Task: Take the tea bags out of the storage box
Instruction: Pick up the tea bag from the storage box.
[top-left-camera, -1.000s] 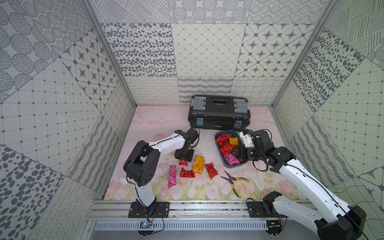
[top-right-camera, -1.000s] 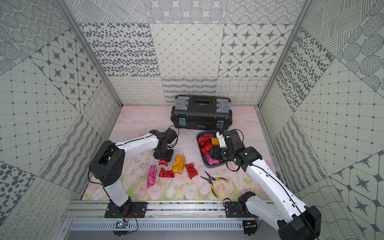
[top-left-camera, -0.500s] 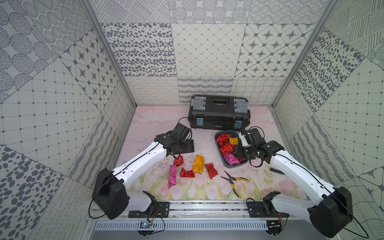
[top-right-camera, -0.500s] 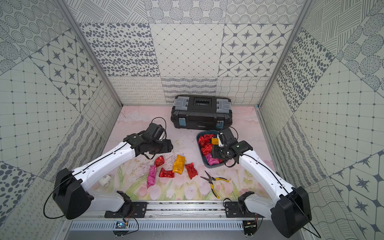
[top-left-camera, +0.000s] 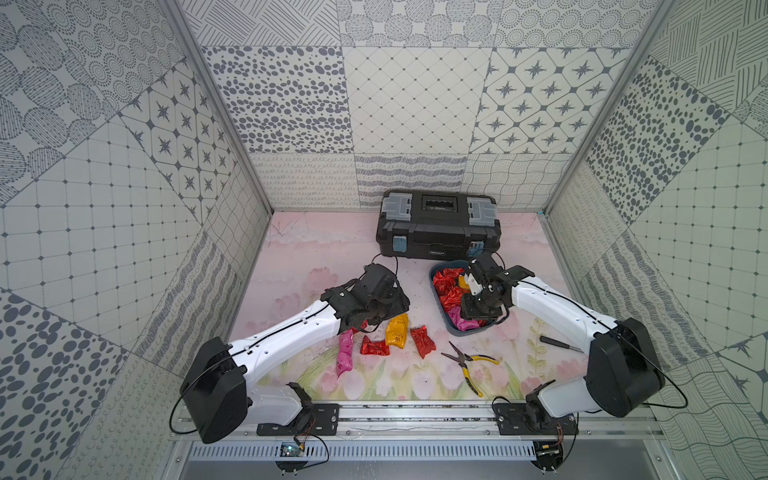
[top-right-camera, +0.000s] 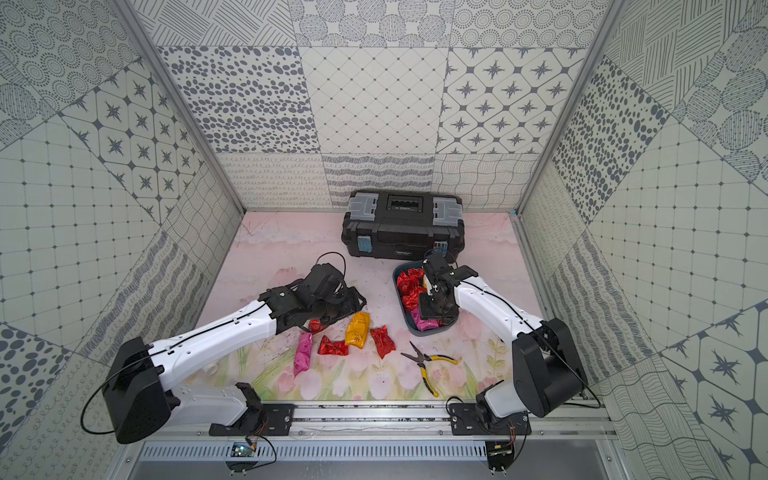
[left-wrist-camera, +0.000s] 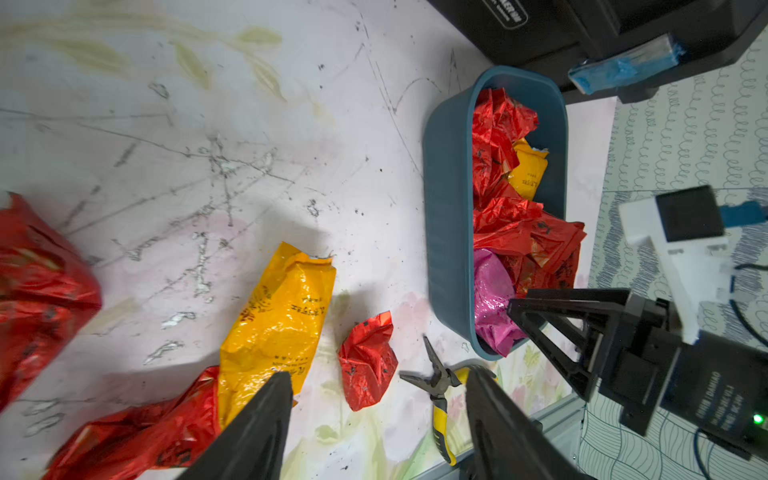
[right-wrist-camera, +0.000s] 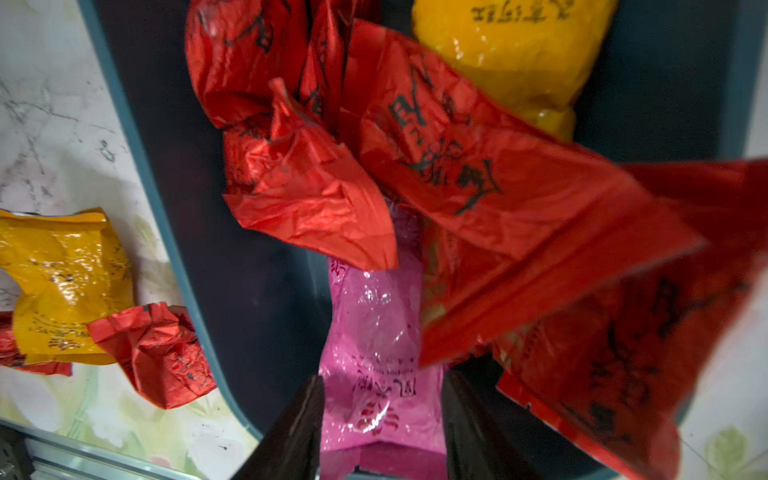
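Both claws shifted: left claw (left-wrist-camera: 378, 372) open, empty; right claw (right-wrist-camera: 382, 376) straddles pink tea bag (right-wrist-camera: 374, 324), grip unclear.

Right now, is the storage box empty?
No, in the left wrist view red, yellow and pink tea bags lie inside the storage box.

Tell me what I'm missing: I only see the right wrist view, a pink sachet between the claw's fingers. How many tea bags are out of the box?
Observer: Five lie on the table in a top view: one pink sachet, one yellow sachet, three red sachets.
Operator: Is the left claw holding one?
Observer: No, the left claw is open and empty above the table.
Operator: Any tools near the box?
Observer: Yes, yellow-handled pliers lie near the storage box, not touching it.
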